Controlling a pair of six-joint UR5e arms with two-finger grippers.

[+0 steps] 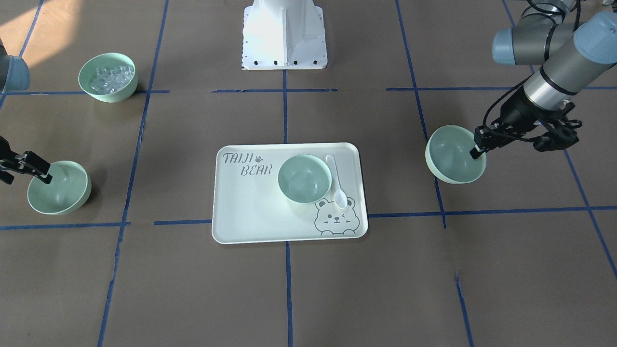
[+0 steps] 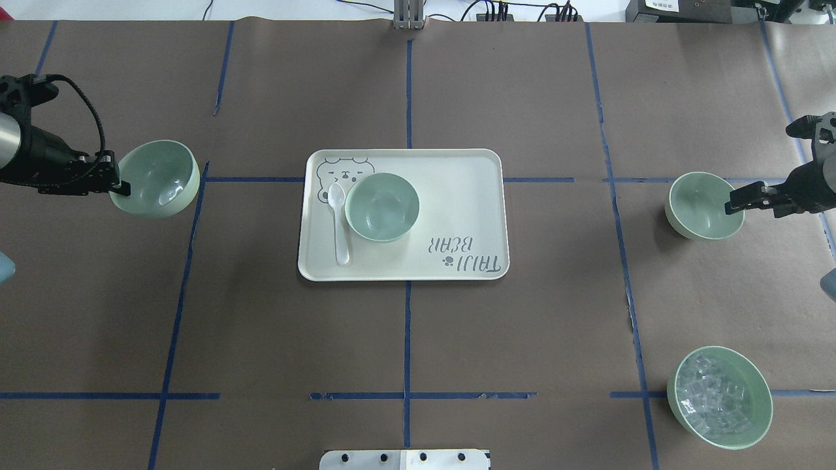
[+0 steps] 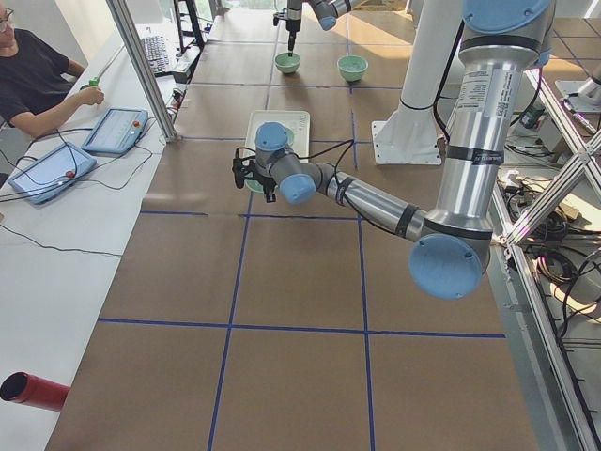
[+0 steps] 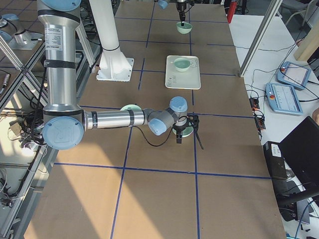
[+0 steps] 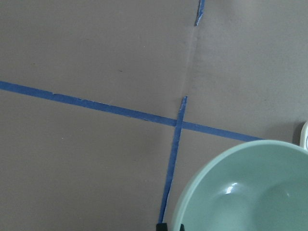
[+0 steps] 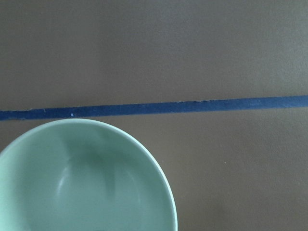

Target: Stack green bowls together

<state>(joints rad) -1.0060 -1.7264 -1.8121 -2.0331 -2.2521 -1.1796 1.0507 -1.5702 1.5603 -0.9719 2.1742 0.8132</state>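
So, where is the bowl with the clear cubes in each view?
Front-facing: the bowl with cubes, upper left.
Overhead: lower right.
Exterior left: far end, small, toward the robot's side.
Exterior right: partly behind the right arm, left of the middle.
Left wrist: not in it.
Right wrist: not in it.
Shared landmark: the bear-print tray, mid-table in all four exterior views.

Smooth, faintly shiny plastic green bowls (image 2: 382, 207), smooth cream tray (image 2: 457, 196), matt brown paper tabletop (image 2: 294, 339).

The left gripper (image 3: 254, 178) over a partly hidden green bowl (image 3: 254, 187), tray (image 3: 299, 120) just beyond.
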